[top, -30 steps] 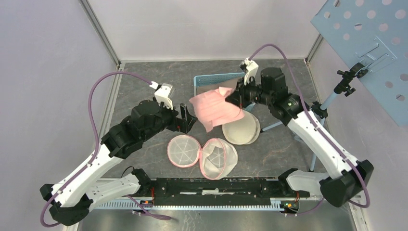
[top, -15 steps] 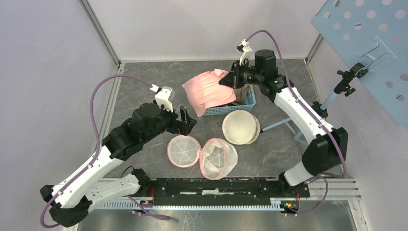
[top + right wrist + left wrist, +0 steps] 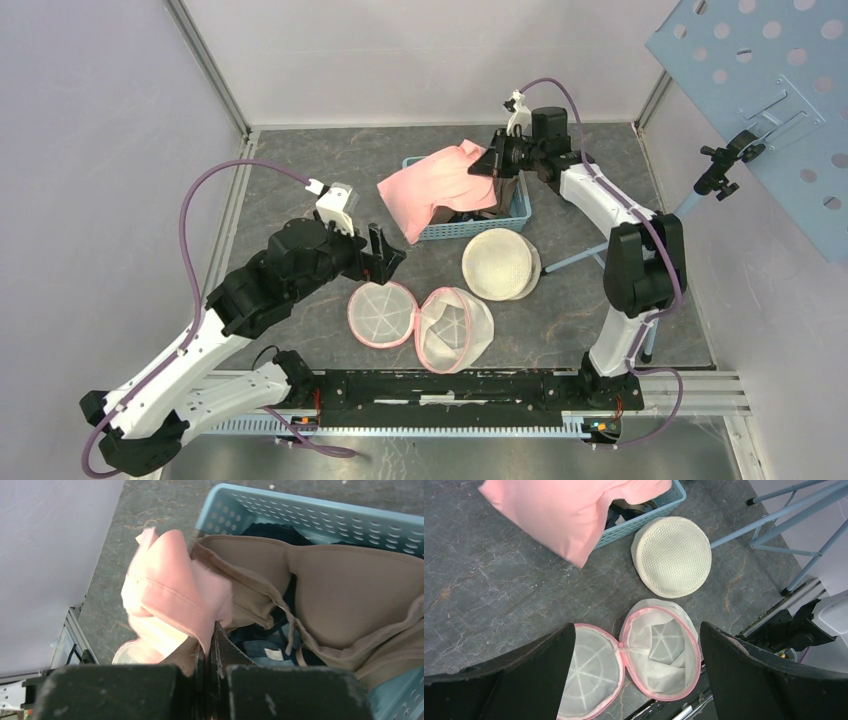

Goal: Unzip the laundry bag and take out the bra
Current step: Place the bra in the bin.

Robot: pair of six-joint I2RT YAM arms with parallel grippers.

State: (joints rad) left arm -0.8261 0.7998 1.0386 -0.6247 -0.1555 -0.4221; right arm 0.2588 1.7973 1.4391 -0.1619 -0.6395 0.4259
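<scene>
The laundry bag point(image 3: 420, 320) is a white mesh clamshell with a pink zip rim. It lies wide open on the table, and its two halves look empty in the left wrist view point(image 3: 634, 655). My right gripper point(image 3: 487, 165) is shut on a corner of the pink bra point(image 3: 435, 190) and holds it over the blue basket point(image 3: 505, 215). The bra drapes over the basket's left edge. In the right wrist view the pink fabric point(image 3: 175, 595) is pinched between the jaws of my right gripper point(image 3: 207, 645). My left gripper point(image 3: 385, 250) is open and empty above the bag; it also shows in its own wrist view point(image 3: 636, 626).
A cream mesh dome bag point(image 3: 500, 265) lies right of the open bag. The basket point(image 3: 300, 515) holds a tan bra point(image 3: 340, 595) and dark garments. A stand point(image 3: 700, 190) with a perforated blue panel point(image 3: 770, 70) is at the right.
My right gripper has carried the pink bra back from over the middle of the table to above the basket. My left gripper has barely moved.
</scene>
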